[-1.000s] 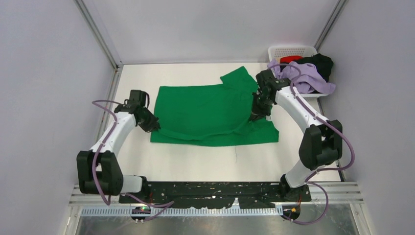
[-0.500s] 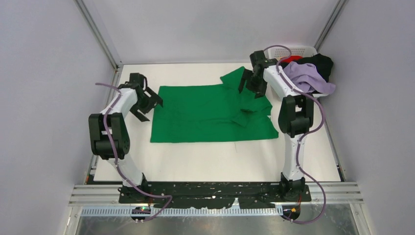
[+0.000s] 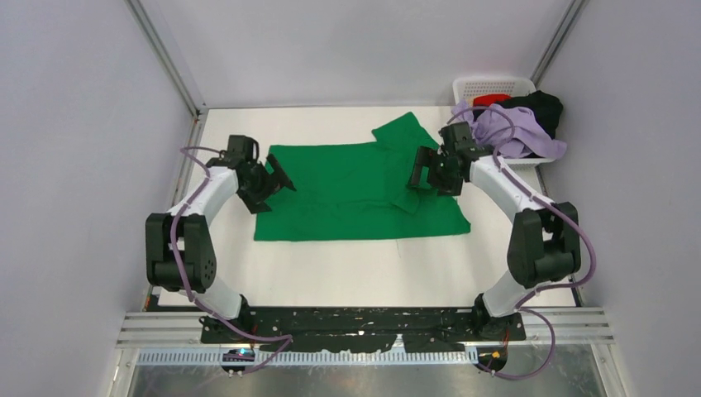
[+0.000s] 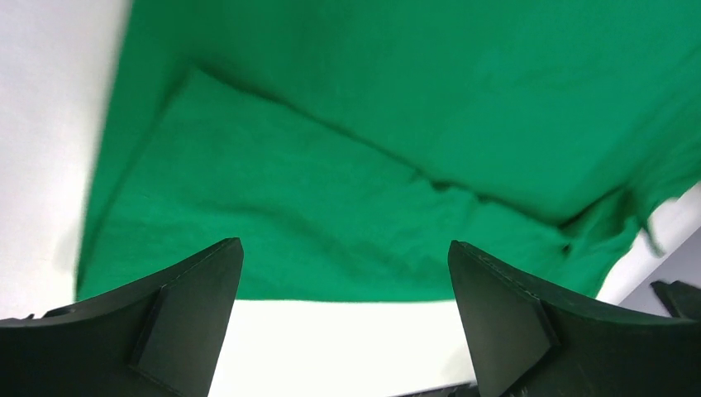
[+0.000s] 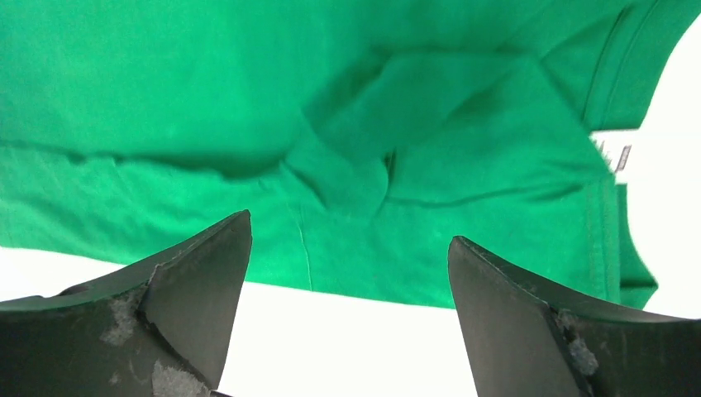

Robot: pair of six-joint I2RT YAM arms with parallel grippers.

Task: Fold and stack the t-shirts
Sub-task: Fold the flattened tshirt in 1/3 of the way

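Note:
A bright green t-shirt [image 3: 347,194] lies spread on the white table [image 3: 331,273], one sleeve [image 3: 402,132] sticking out at the back right and a rumpled fold [image 3: 411,201] near its right side. My left gripper [image 3: 271,188] hovers open over the shirt's left edge, nothing between its fingers. My right gripper [image 3: 431,175] hovers open over the shirt's right part, also holding nothing. The left wrist view shows the green cloth [image 4: 347,124] beyond the open left gripper [image 4: 344,248]. In the right wrist view, creased green cloth [image 5: 331,124] lies beyond the open right gripper [image 5: 350,230].
A white slotted basket [image 3: 471,84] stands at the back right corner. A lavender shirt [image 3: 521,134], a black shirt [image 3: 546,107] and a red one [image 3: 493,100] are heaped in and over it. Grey walls and metal posts close in the table.
Both grippers were shut on the green shirt a second ago; they have let go and opened. The arms swung towards the back, then returned over the shirt's sides.

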